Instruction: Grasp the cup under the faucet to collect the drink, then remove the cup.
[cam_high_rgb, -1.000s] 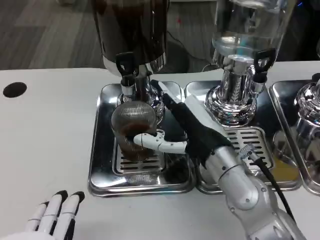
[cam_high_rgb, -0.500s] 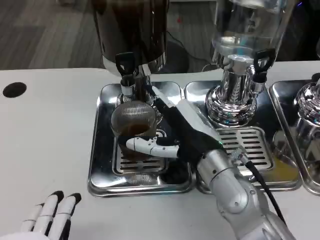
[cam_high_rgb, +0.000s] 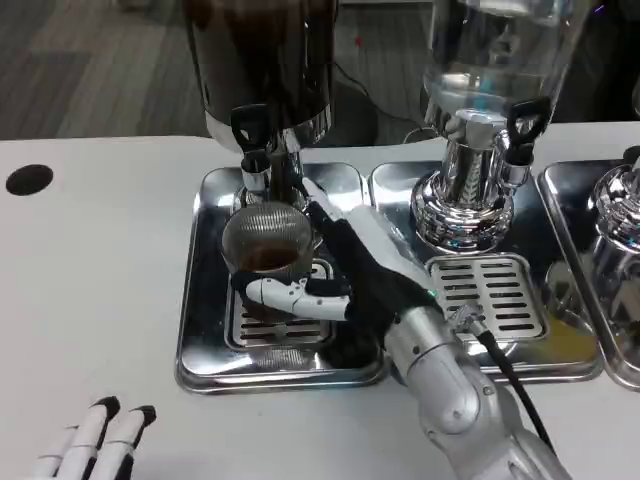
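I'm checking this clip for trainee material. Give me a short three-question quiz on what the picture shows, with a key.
1. True or false: the right hand holds the cup.
2. Where does the cup stand? A) on the bare table B) on the drip tray below the dark dispenser's faucet C) under the clear dispenser
3. Fill in: the liquid in the cup looks ____ in colour.

Key
1. True: its fingers wrap the cup's side.
2. B.
3. Brown. The left hand hovers over the table at the picture's lower edge, holding nothing.
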